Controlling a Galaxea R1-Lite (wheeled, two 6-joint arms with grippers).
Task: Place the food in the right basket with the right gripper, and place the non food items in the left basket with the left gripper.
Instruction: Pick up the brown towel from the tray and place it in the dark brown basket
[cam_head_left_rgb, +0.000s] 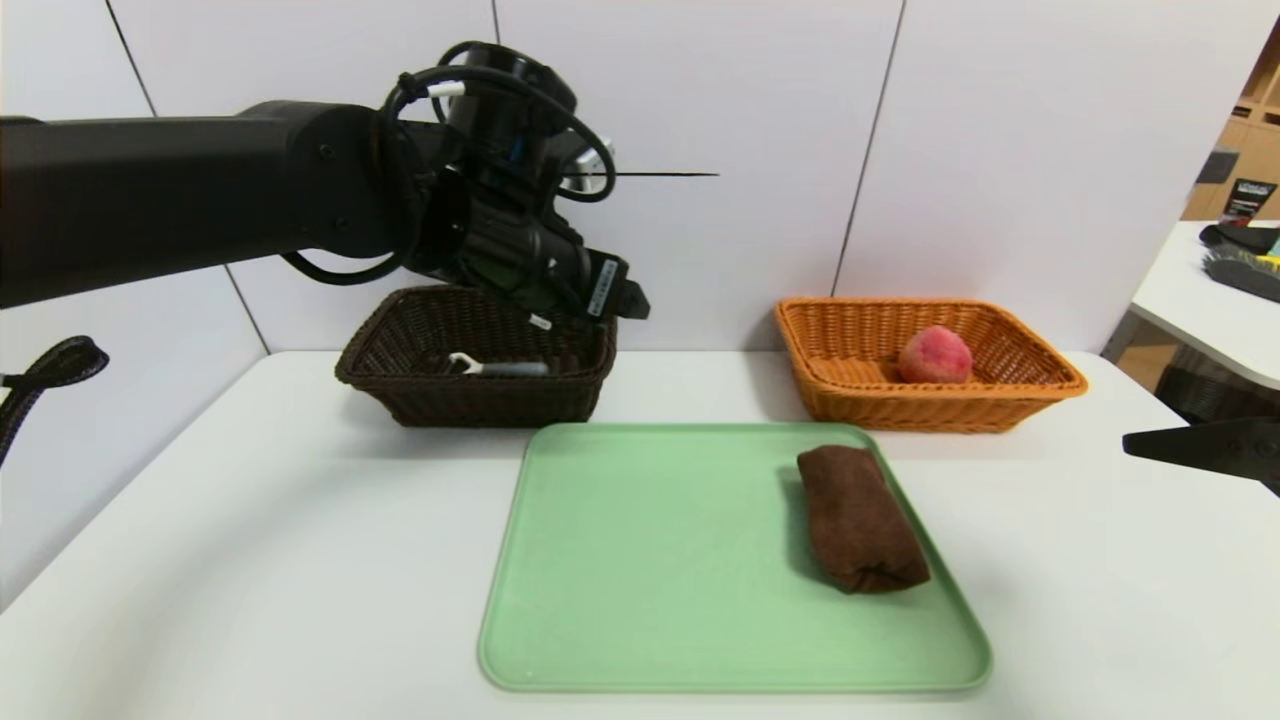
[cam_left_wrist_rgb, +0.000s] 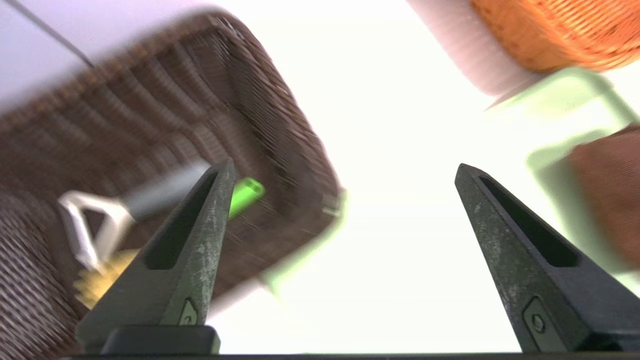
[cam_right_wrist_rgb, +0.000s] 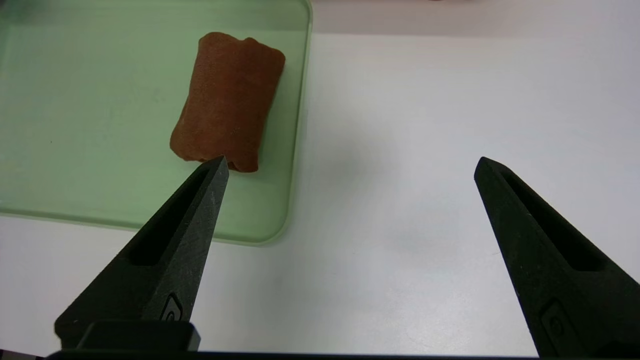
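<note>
On the green tray nearest the robot lies a rolled brown cloth, the one item left to sort. The right gripper hangs parked beside it, jaws apart. Farther back, the left gripper, jaws apart and empty, hovers by the dark basket holding a peeler; the orange basket holds a peach. The left should approach the cloth from above, jaws straddling its narrow width

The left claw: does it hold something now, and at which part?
Nothing is held. The left claw is open and empty, above the near right corner of the dark basket. The peeler lies in that basket.
</note>
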